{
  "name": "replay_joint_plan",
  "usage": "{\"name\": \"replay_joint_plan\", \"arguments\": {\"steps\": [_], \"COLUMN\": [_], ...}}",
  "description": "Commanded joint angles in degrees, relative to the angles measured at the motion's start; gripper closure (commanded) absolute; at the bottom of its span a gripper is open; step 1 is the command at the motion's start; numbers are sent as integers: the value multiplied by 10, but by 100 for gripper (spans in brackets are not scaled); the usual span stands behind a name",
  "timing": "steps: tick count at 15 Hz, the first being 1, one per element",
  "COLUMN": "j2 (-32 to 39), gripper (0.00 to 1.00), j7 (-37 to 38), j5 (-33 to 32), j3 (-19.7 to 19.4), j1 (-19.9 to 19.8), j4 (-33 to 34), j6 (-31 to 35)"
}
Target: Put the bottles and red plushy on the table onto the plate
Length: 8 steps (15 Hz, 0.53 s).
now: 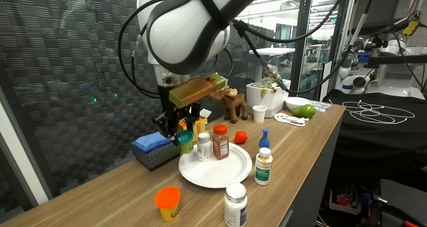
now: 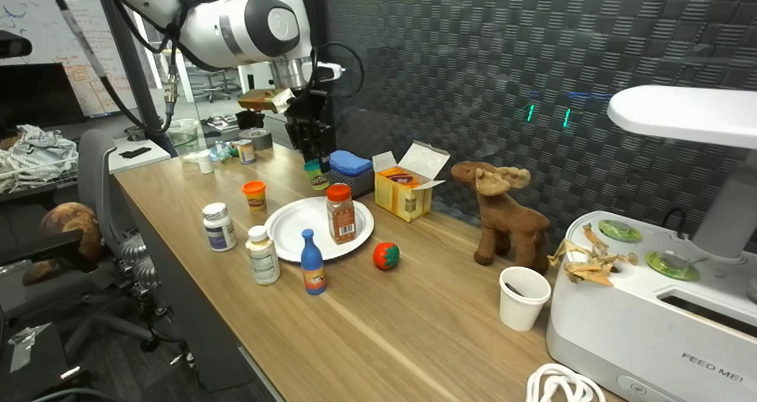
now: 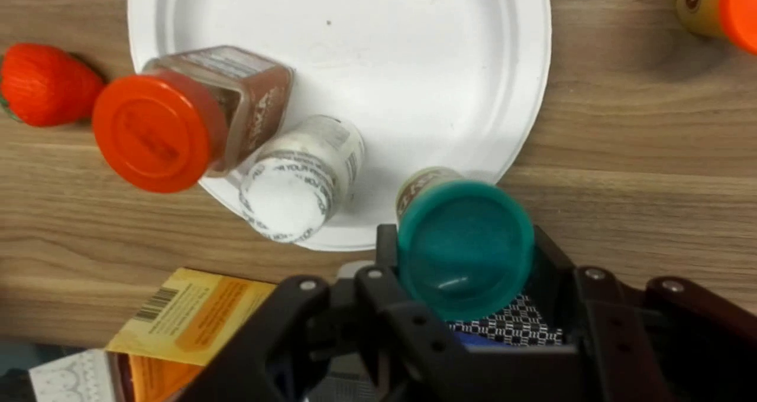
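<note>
Gripping green tub [image 1: 186, 143], pincer [image 3: 464, 248] near plate [image 1: 215, 174], perhaps just above

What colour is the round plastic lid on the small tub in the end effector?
The round plastic lid is teal green, showing best in the wrist view.

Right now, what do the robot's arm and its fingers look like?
The arm is white and rounded, with dark panels. Black cables loop beside it, one with a silver metal connector. Low down sits a boxy yellow-and-orange piece. The fingers are black and jointed, with round silvery pins.
</note>
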Motion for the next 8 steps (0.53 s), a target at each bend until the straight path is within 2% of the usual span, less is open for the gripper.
{"name": "replay_joint_plan", "arguments": {"steps": [1, 8], "j2": [-41, -51], "gripper": [72, 72], "j7": [69, 181], "j5": [-7, 21], "j3": [-5, 1], "j1": [3, -11], "j4": [-47, -86], "j6": [-9, -1]}}
